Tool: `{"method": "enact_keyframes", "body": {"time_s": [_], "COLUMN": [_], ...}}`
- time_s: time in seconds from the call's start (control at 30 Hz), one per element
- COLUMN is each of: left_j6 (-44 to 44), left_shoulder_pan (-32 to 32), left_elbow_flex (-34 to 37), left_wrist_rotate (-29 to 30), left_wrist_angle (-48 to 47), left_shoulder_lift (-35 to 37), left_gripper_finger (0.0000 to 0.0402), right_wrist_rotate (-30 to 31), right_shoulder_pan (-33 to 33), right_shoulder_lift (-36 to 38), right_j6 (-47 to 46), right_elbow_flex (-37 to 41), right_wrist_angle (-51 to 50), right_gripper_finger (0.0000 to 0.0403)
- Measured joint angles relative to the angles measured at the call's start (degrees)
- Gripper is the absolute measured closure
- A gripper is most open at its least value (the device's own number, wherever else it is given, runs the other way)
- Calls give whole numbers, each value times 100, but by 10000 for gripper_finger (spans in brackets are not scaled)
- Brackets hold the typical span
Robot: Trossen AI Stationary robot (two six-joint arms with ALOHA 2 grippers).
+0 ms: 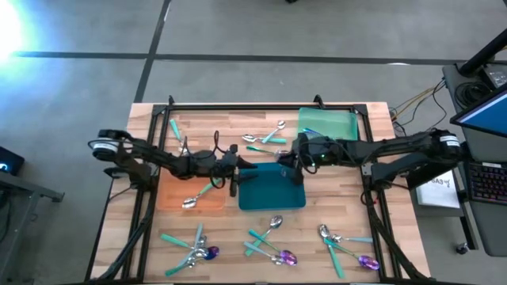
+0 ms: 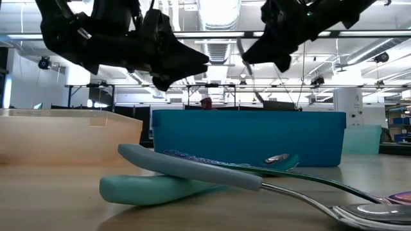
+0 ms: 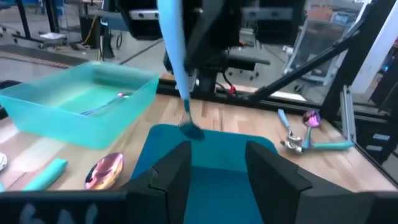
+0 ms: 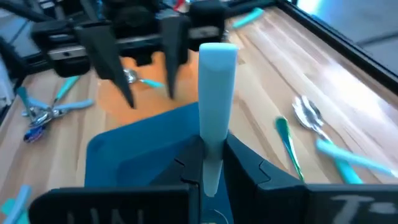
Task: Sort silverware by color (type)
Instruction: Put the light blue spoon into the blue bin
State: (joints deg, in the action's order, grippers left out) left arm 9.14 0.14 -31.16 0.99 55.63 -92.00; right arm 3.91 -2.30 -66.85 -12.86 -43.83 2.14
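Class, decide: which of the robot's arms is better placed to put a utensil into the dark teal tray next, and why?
Right. The right hand is shut on a teal-handled utensil and hangs above the dark teal tray. The left hand is open and empty beside that tray.

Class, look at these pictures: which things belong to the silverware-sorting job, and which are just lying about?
Part of the job:
- teal-handled piece held in the right gripper
- loose spoons and forks on the table
- orange tray, blue tray, green tray, likely the sorting bins

Just lying about:
- keyboard
- cables
- paper sheet
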Motion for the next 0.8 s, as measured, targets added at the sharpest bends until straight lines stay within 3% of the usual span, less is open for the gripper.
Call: {"method": "enact_keyframes", "body": {"time_s": [0.8], "left_j6": [-218], "left_shoulder_pan": [13], "left_elbow_flex": [-94], "left_wrist_rotate": [-125], "left_wrist_angle": [458], "left_shoulder_lift": [-156], "left_gripper_finger": [288], "right_wrist_rotate": [-399], "right_shoulder_pan": [334], "right_shoulder_lift": [-1556], "right_j6": [1345], "right_elbow_flex": [-1503], "right_wrist_angle": [283], "right_gripper_finger": [374]}}
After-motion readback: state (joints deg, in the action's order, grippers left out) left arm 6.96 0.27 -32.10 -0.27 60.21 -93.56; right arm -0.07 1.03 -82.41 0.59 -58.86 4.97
